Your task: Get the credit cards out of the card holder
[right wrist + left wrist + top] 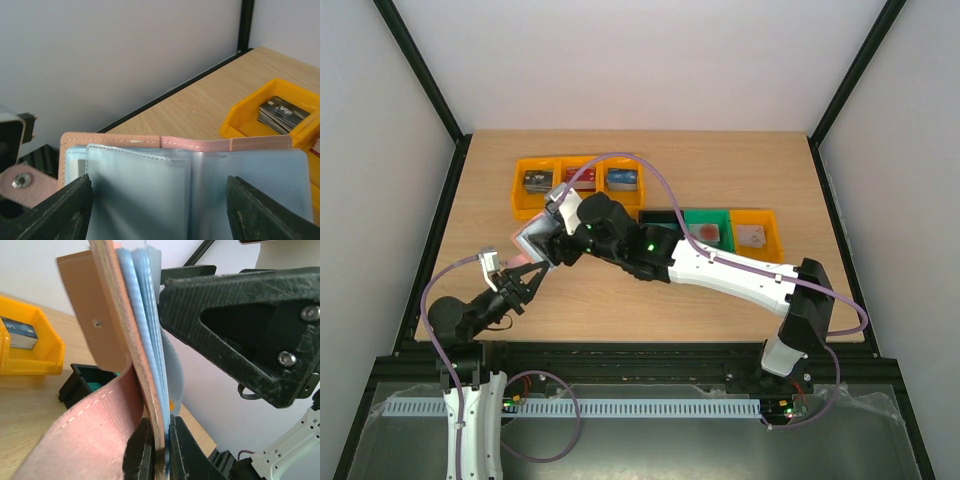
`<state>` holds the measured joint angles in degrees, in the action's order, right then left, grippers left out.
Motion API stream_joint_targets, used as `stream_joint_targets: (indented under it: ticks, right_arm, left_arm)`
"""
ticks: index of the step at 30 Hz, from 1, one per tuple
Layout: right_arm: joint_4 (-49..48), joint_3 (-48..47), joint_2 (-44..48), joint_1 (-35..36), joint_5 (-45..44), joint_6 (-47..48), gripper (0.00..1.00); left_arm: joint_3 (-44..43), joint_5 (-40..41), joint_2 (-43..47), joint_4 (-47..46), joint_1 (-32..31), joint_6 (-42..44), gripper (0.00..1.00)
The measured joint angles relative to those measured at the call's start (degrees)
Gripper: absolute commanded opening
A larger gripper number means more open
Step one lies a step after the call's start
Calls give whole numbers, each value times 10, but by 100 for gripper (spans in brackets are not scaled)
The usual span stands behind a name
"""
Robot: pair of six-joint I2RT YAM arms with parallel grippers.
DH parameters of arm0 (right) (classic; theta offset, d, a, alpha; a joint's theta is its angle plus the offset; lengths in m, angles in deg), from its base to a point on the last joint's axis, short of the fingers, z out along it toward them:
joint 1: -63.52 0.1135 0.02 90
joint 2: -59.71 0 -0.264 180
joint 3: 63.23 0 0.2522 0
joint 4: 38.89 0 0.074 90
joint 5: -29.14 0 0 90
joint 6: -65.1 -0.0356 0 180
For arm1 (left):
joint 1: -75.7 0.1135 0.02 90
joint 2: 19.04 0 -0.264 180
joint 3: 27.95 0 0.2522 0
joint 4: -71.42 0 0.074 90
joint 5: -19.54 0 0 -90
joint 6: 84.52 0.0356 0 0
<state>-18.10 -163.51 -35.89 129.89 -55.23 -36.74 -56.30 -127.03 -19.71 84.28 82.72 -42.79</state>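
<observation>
Holder [533, 238] hangs open in the air over the left of the table [720, 180], pinched at one edge by the left gripper [159, 445], while the right gripper [159, 200] spreads wide around its pockets [135, 190]; no card shows, so I think pulling is not begun.

A pale wooden table [620, 312] stands enclosed by plain white walls [650, 60] and black frame posts [421, 70].
</observation>
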Motion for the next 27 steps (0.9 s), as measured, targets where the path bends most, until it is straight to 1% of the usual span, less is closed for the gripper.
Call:
stream_joint_targets:
  ticks: [3, 6, 9, 10, 13, 14, 16, 19, 26, 27]
  right_arm:
    - [0, 0, 0, -2, 35, 12, 71]
    - [0, 1, 0, -2, 35, 16, 68]
    - [0, 2, 0, -2, 30, 18, 66]
    - [0, 2, 0, -2, 28, 18, 63]
    - [0, 2, 0, -2, 25, 22, 40]
    - [-2, 2, 0, -1, 24, 22, 30]
    - [-7, 5, 1, -1, 22, 23, 16]
    - [-14, 16, 6, 0, 20, 26, 3]
    - [-17, 31, 26, -4, 21, 24, 2]
    - [-17, 32, 29, -4, 24, 24, 2]
  left_arm:
    - [0, 0, 0, 0, 0, 0, 2]
    - [0, 0, 0, -1, 0, 0, 2]
    - [0, 0, 0, -1, 0, 0, 2]
    - [0, 0, 0, 0, 0, 0, 2]
    - [0, 0, 0, 0, 0, 0, 2]
    - [0, 0, 0, 0, 0, 0, 2]
    - [0, 0, 0, 1, 0, 0, 2]
    - [0, 0, 0, 2, 0, 0, 2]
    - [0, -4, 0, 0, 0, 2, 2]
    - [0, -4, 0, -1, 0, 2, 5]
